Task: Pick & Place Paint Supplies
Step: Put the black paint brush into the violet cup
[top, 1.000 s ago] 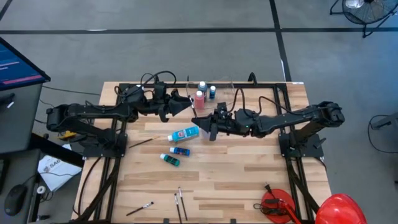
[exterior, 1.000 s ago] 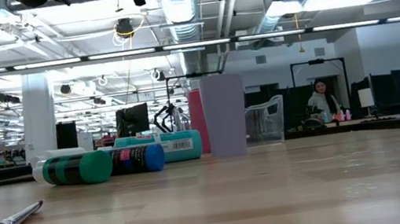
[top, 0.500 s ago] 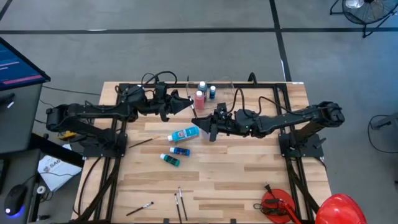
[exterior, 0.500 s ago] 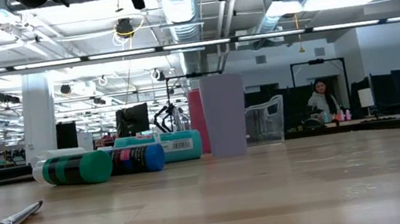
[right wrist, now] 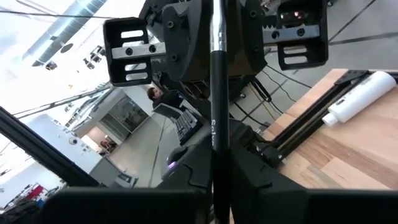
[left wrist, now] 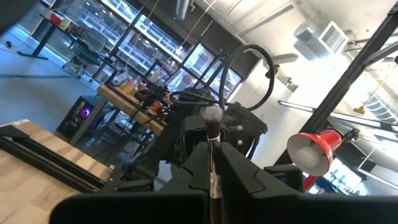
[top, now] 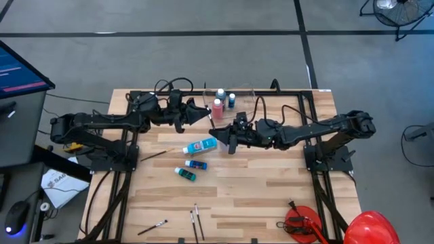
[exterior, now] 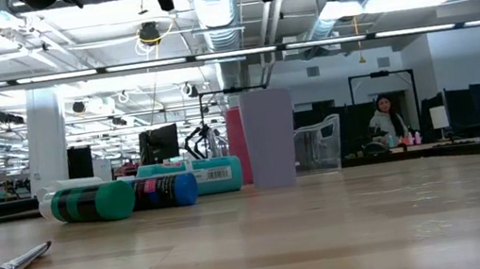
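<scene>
Wood-plank table (top: pixel 271 183), open workshop beyond. Left gripper (left wrist: pixel 214 163) and right gripper (right wrist: pixel 217 163) both clamp 1 brush (right wrist: pixel 217 81); bristles (left wrist: pixel 212 115) blurred.

No lettering is legible; the teal tube's (exterior: pixel 191 177) label print is too small.

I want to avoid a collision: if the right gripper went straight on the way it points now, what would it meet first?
Probably the left gripper: it sits straight ahead, along the brush the right gripper holds. The gap is unclear.
</scene>
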Robot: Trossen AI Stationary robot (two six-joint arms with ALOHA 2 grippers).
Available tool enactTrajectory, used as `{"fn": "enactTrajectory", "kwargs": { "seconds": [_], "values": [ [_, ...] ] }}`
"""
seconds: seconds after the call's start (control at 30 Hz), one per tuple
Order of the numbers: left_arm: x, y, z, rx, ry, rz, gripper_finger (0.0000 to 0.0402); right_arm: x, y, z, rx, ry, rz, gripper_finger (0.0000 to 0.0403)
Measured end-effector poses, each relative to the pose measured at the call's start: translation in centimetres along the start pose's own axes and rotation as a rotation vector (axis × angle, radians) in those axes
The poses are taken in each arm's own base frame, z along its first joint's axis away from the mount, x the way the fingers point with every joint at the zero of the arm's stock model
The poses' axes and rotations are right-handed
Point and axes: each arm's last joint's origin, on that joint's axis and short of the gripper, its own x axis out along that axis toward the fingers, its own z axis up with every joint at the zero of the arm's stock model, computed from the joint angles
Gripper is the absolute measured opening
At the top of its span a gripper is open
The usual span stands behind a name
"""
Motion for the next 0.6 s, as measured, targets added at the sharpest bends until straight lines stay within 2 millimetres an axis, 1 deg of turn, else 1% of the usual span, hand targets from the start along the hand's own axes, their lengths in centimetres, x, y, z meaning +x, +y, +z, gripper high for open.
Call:
{"fn": "enactTrajectory", "kwargs": {
  "seconds": [0.07, 0.2, 0.4, 0.5, 0.6],
  "values": [
    [0.0, 0.1, -0.1, 0.005, 0.013, 0.004, 0.0001, 0.0, -0.1, -0.1, 0.003, 0.014, -0.008, 0.0045],
    [0.0, 0.2, -0.3, 0.012, 0.024, 0.012, 0.0001, 0.0, -0.2, -0.2, 0.002, 0.024, -0.014, 0.0097],
    [0.0, 0.3, -0.4, 0.026, 0.038, 0.025, 0.0000, 0.0, -0.6, -0.2, -0.010, 0.036, -0.060, 0.0199],
    [0.0, 0.5, -0.5, 0.045, 0.037, 0.056, 0.0000, -0.5, -0.7, 0.3, -0.019, 0.056, -0.092, 0.0247],
    [0.0, 0.6, -0.5, 0.072, 0.026, 0.088, 0.0000, -1.4, -1.0, 1.0, -0.058, 0.103, -0.151, 0.0274]
  ]
}}
